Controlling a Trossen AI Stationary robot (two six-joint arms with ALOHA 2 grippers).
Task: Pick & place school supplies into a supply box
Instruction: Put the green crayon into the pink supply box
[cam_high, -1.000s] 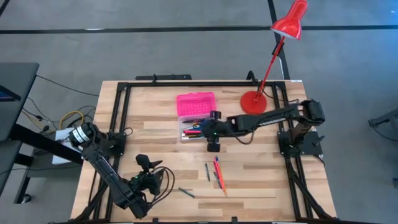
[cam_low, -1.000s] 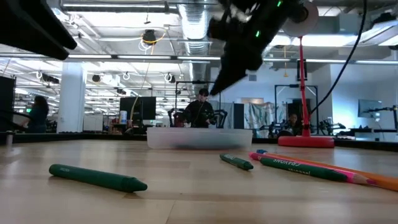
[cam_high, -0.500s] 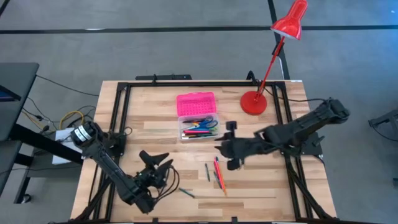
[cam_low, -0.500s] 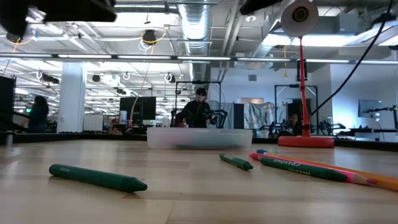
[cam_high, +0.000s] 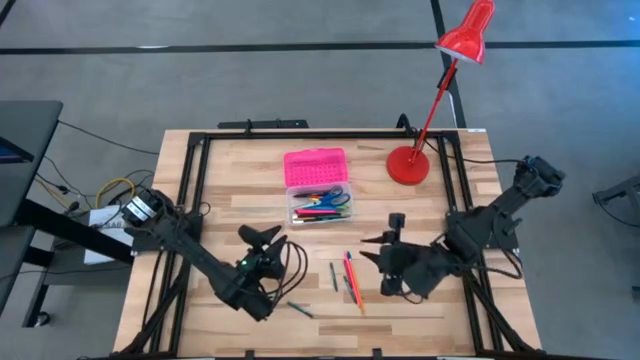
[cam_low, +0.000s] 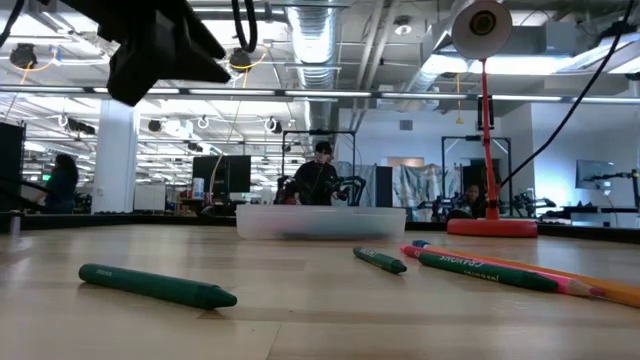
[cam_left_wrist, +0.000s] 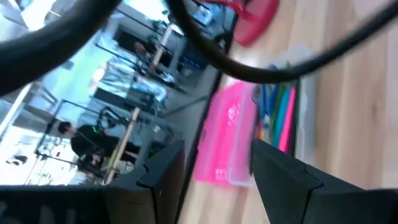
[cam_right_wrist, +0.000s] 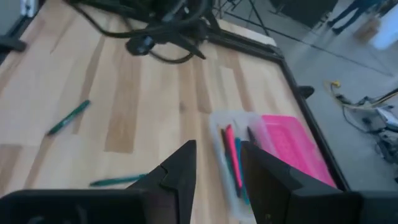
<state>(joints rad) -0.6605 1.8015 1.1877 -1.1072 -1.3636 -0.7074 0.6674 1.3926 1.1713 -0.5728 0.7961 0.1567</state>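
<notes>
The supply box's clear base (cam_high: 320, 207) lies on the table's far middle and holds several pens. Its pink lid (cam_high: 315, 164) lies against the base's far side. Loose school supplies rest flat on the wood: a green pen (cam_high: 334, 275), a red and orange bundle (cam_high: 351, 281), and another green pen (cam_high: 300, 310) nearer the front edge. My left gripper (cam_high: 262, 238) hovers open near-left of the box, which shows between its fingers (cam_left_wrist: 168, 168). My right gripper (cam_high: 378, 262) hangs open, right of the loose pens, nothing between its fingers (cam_right_wrist: 180, 168).
A red desk lamp stands on its round base (cam_high: 407, 165) at the far right, its arm leaning over the table's far edge. A black frame (cam_high: 190, 180) runs around the tabletop. People stand in the room behind the box (cam_low: 320, 222).
My right gripper has left the box, rising and swinging toward the table's near right, and now hangs beside the loose pens. My left gripper has swung from the near left toward the box and has rolled. Neither has shut. The pens have kept still.
</notes>
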